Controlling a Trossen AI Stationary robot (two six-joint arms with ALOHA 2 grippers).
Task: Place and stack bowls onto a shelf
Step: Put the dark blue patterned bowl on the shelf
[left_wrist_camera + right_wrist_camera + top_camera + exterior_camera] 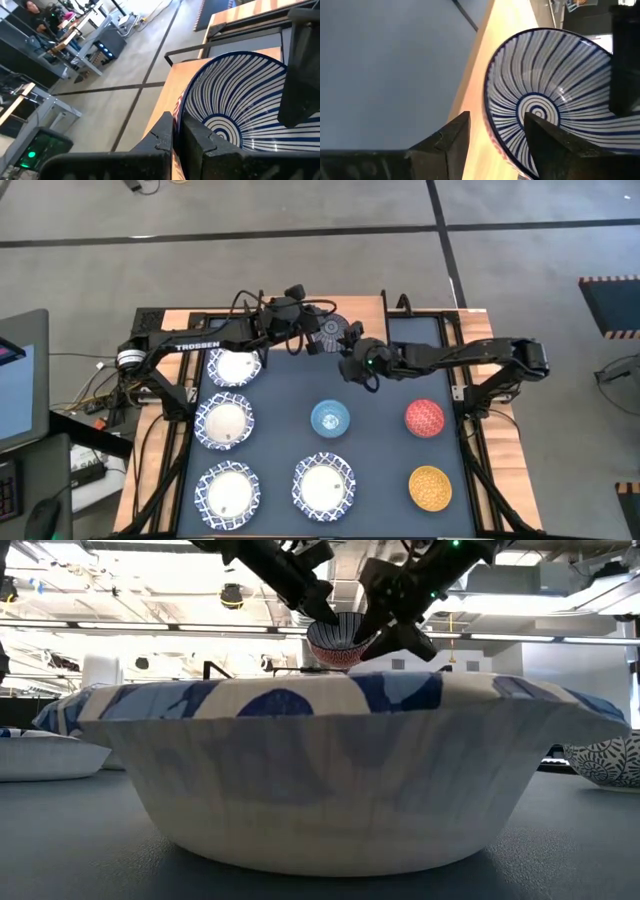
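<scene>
A small bowl, blue-striped inside and reddish outside (330, 330), is over the light wooden shelf top (366, 313) at the table's far edge. It also shows in the low view (338, 640), where the white bowl in front hides its foot. My left gripper (312, 338) is shut on its rim on the left side. My right gripper (350, 352) is open at the opposite side. One of its fingers (546, 134) is inside the bowl and one (451, 136) outside, with wood showing between the outer finger and the wall. My left gripper pinches the striped bowl's rim (178, 116) between its two fingers, one finger (210, 142) inside the bowl and one (159, 137) outside against the wall. The fingers slant down from the table's left side. The bowl is tilted over the shelf, lifted clear of it.
Four wide white bowls with blue rims lie on the dark table at the left and front (233, 367) (224, 421) (228, 491) (323, 486). A light blue bowl (330, 418), a red one (424, 418) and a yellow one (430, 487) lie to the right.
</scene>
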